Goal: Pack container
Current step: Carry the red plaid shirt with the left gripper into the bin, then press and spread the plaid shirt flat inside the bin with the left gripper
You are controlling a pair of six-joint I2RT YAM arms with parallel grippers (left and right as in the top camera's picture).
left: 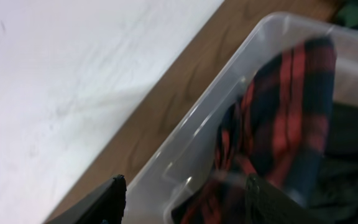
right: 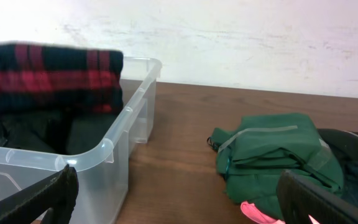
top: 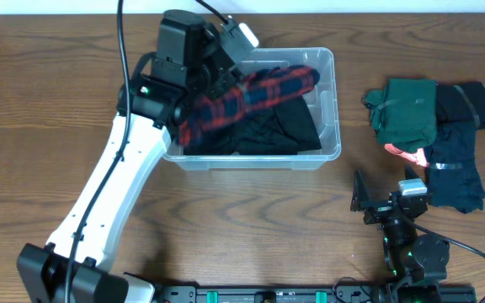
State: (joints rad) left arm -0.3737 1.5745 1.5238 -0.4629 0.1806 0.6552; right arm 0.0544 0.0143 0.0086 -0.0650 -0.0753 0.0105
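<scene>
Container (top: pixel 333 101) sits right under left gripper (left: pixel 186 190) and ahead-left of right gripper (right: pixel 178 180). Plaid cloth (top: pixel 251 97) drapes across it over black clothes (top: pixel 268 130), one end just below the left fingers. Left jaws apart, nothing pinched. Right jaws wide apart, empty, low over table (top: pixel 251 219). Green garment (right: pixel 272 152) lies ahead-right of it, beside dark clothes (top: pixel 461 160).

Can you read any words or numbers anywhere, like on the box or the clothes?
None can be read. The container, the red plaid cloth and the green garment show no letters, numbers or signs in any view.
</scene>
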